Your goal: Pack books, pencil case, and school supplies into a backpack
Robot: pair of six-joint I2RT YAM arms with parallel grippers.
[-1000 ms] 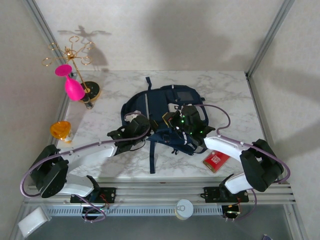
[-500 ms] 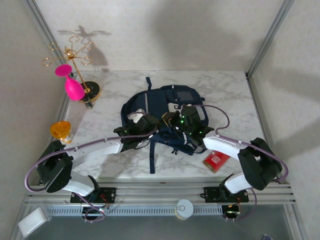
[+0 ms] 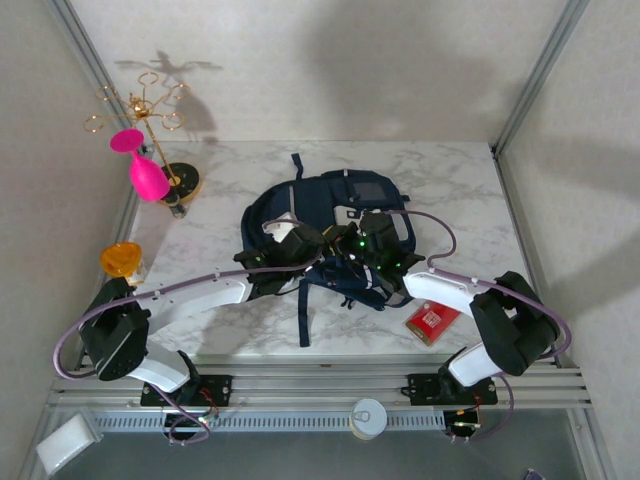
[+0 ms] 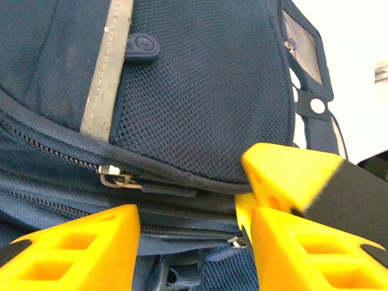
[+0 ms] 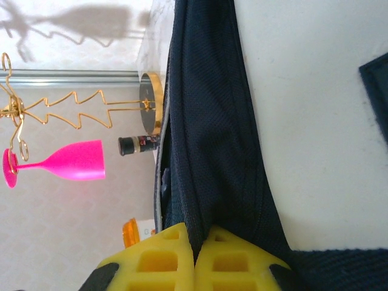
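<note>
Tight squeeze: the backpack (image 3: 322,198) walls off everything ahead of the left gripper's (image 4: 193,233) parted jaws, the right gripper (image 5: 194,245), pinched on the fabric, crowds just to their right, the red pack (image 3: 432,320) lies behind the right jaws, and bare desk (image 3: 470,200) opens wide beyond them to the right.

White marble table (image 3: 250,338) carries the backpack (image 3: 320,200), a red pack (image 3: 432,321), an orange cup (image 3: 120,260) and a gold wire stand (image 3: 182,184)

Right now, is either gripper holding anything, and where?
The right gripper pinches a fabric fold of the backpack. The left gripper is open over a zipper pull, holding nothing.
</note>
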